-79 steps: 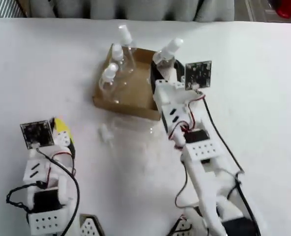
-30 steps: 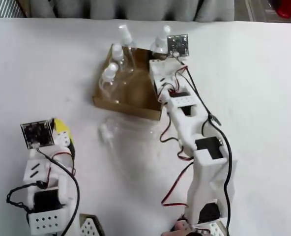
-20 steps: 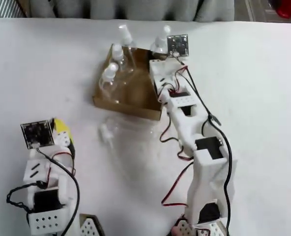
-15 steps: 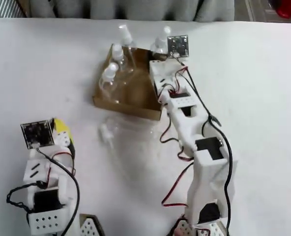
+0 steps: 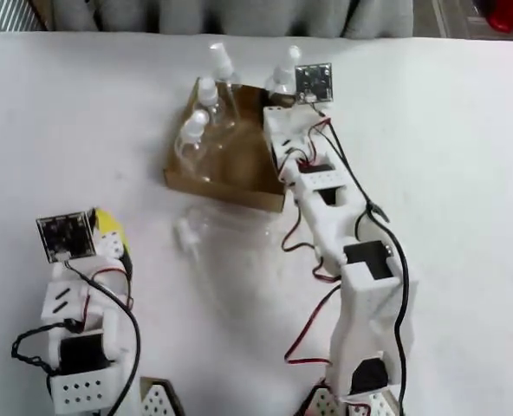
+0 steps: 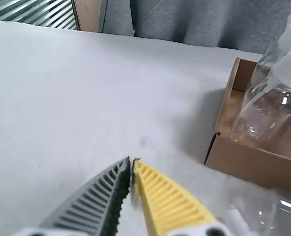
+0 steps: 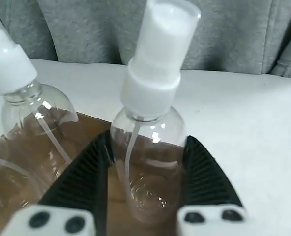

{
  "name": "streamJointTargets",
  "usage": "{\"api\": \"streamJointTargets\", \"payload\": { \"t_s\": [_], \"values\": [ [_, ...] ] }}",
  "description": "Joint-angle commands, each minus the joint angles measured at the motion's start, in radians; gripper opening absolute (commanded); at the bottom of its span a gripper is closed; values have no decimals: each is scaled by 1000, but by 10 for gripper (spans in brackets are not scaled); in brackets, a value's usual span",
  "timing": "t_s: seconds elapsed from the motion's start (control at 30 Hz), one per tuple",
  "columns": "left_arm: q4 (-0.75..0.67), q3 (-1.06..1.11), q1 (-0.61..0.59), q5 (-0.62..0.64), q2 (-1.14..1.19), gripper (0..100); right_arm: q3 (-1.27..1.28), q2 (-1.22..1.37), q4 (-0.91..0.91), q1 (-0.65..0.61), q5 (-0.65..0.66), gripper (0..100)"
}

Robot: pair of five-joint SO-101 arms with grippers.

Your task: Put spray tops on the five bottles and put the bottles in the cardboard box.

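Observation:
The cardboard box (image 5: 224, 187) stands at the table's far middle. My right gripper (image 5: 281, 97) holds a clear bottle with a white spray top (image 5: 284, 74) upright over the box's far right corner. Its black fingers (image 7: 97, 162) press both sides of that bottle (image 7: 148, 147), so it is shut on it. Three more topped bottles (image 5: 206, 90) stand along the box's left side. Another clear bottle (image 5: 215, 232) and its loose spray top lie on the table in front of the box. My left gripper (image 6: 131, 173) is shut and empty, low over the table at the near left (image 5: 109, 224).
A grey curtain (image 7: 244, 34) hangs behind the table's far edge. The right arm (image 5: 343, 234) stretches from the near edge up to the box. From the left wrist, the box's near wall (image 6: 253, 162) and a standing bottle (image 6: 268, 108) show.
Since the earliest frame my right arm has stretched farther out, carrying the bottle to the box's far right corner. In the last second it barely moved. The left arm stayed still.

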Motion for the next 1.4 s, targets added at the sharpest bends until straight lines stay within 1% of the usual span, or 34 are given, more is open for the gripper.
{"api": "streamJointTargets", "payload": {
  "t_s": [0.0, 0.4, 0.47, 0.57, 0.67, 0.83, 1.37],
  "values": [
    [-11, 0, -10, -15, 8, 23, 3, 5, -1, 12, 9, 16],
    [-11, 0, -12, -15, 8, 23, -2, 4, -1, 7, 11, 29],
    [-11, 0, -12, -15, 8, 23, 0, 5, -1, 7, 41, 80],
    [-11, 0, -12, -15, 8, 23, 6, 8, 5, 5, 153, 183],
    [-11, 0, -12, -15, 8, 23, 35, 8, 1, -12, 222, 235],
    [-11, 0, -13, -15, 8, 23, 48, 8, -1, -44, 235, 240],
    [-11, 0, -13, -15, 8, 23, 44, -2, -1, -39, 233, 241]
  ]
}}
